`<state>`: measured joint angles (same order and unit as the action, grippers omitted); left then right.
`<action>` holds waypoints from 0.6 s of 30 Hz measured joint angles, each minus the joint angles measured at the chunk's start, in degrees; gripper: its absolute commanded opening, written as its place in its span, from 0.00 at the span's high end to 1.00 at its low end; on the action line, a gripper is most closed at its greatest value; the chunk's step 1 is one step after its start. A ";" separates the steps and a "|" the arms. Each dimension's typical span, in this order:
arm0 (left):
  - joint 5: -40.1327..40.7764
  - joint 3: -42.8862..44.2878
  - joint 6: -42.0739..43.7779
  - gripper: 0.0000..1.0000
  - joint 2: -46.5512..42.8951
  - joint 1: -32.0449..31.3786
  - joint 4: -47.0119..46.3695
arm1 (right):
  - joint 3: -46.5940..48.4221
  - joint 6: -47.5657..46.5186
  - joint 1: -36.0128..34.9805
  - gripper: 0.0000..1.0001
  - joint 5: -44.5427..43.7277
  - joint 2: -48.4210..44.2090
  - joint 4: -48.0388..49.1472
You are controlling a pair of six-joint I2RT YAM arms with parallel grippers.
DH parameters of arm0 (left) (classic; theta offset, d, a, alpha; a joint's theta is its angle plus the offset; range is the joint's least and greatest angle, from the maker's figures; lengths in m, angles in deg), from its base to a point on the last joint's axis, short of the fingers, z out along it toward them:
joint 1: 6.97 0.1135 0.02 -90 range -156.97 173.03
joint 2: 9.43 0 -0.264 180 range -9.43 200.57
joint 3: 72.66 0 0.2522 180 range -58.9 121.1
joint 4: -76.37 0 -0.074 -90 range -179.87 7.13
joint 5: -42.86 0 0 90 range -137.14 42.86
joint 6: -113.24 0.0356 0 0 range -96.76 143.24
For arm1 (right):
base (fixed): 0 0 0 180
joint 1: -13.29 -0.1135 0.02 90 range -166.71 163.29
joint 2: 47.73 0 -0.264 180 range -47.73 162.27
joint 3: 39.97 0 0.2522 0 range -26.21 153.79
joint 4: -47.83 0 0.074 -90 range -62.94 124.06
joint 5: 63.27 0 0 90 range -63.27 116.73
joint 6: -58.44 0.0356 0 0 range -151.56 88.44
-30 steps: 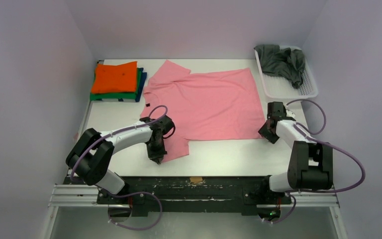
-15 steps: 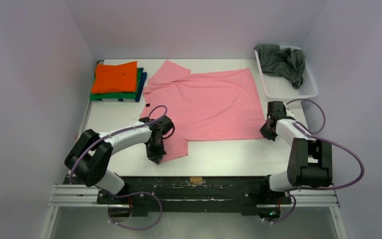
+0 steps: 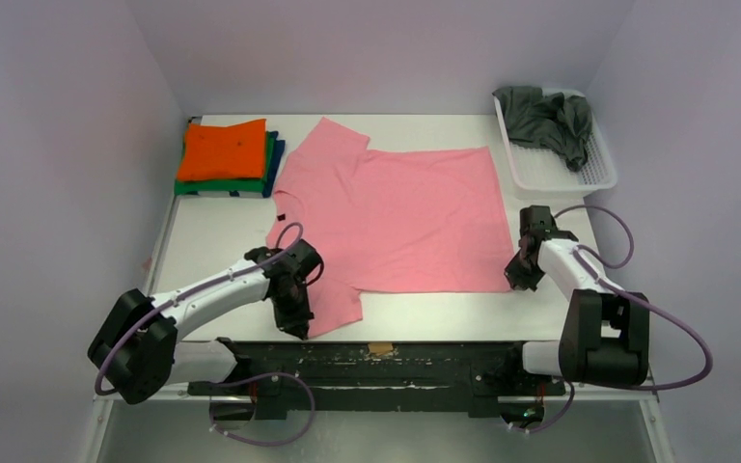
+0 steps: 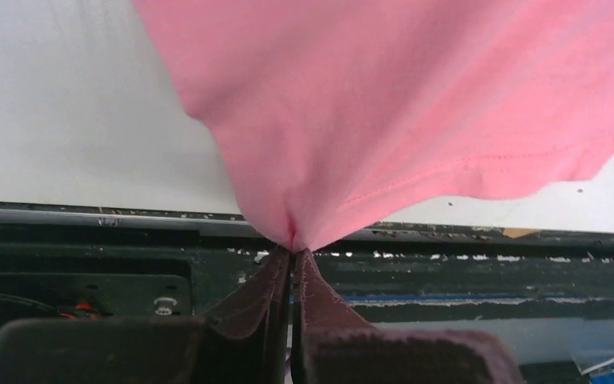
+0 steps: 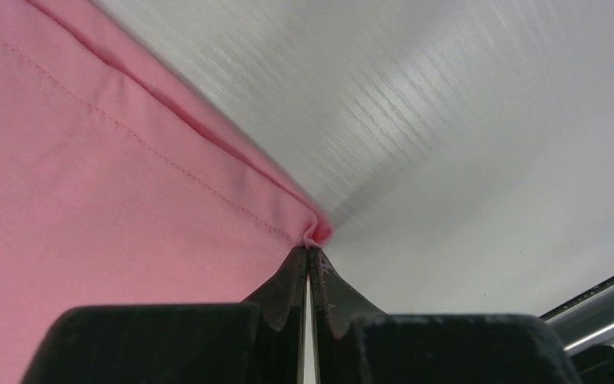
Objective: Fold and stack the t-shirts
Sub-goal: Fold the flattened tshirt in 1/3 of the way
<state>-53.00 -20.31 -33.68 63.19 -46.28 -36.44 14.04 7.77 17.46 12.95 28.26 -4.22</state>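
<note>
A white bench (image 3: 214, 241) seen from above, with a salmon pink t-shirt (image 3: 396, 217) spread flat across its middle, neck hole toward the left edge and hem toward the right edge. The left gripper (image 3: 300, 327) sits near the near edge, left of centre, its fingers pressed together on the tip of the shirt's near sleeve; the left wrist view shows the left gripper (image 4: 292, 258) pinching pink cloth (image 4: 400, 96) that bunches into a point at the fingertips, just above the bench's dark near rail. The right gripper (image 3: 512, 279) is close to the right edge, its fingers closed on the near hem corner of the shirt; the right wrist view shows that corner (image 5: 88, 176) nipped between the tips of the right gripper (image 5: 308, 258), lying low over the white surface. In the far left corner is a folded stack, a bright orange t-shirt (image 3: 222, 149) on top of a green t-shirt (image 3: 214, 186). In the far right corner a white slotted basket (image 3: 560, 174) holds a crumpled dark grey t-shirt (image 3: 545, 118).
</note>
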 measured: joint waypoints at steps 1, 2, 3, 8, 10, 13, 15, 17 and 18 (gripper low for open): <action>-0.46 0.28 0.35 1.00 -0.33 0.00 0.04 | 0.00 -0.42 0.00 1.00 0.20 0.09 -0.42; -0.96 0.72 0.68 1.00 -0.31 0.00 0.09 | 0.00 -0.76 0.00 1.00 0.52 0.17 -0.72; -1.46 1.53 1.29 1.00 -0.02 0.00 0.20 | 0.04 -1.01 0.00 1.00 1.18 0.28 -0.90; -3.34 9.07 5.66 1.00 3.43 0.09 0.28 | 2.51 -2.47 0.00 1.00 4.33 1.01 -1.79; -4.04 12.07 7.45 1.00 4.61 0.76 0.20 | 4.46 -3.04 -0.02 1.00 5.07 1.36 -1.86; -5.29 16.46 10.14 1.00 6.43 3.56 0.50 | 7.58 -4.02 -0.02 1.00 6.40 2.75 -1.81; -6.16 19.17 11.58 1.00 7.58 5.97 0.39 | 9.49 -4.66 -0.02 1.00 7.48 4.17 -1.70; -6.75 21.55 12.68 1.00 8.79 8.15 0.35 | 11.96 -5.44 -0.02 1.00 8.63 6.23 -1.75; -6.93 22.51 13.11 1.00 9.33 9.01 0.42 | 12.94 -5.64 -0.02 1.00 9.03 6.97 -1.75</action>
<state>-59.93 2.20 -20.57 72.52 -37.27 -36.02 26.98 2.13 17.44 21.98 35.23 -5.97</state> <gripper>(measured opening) 0.012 0.004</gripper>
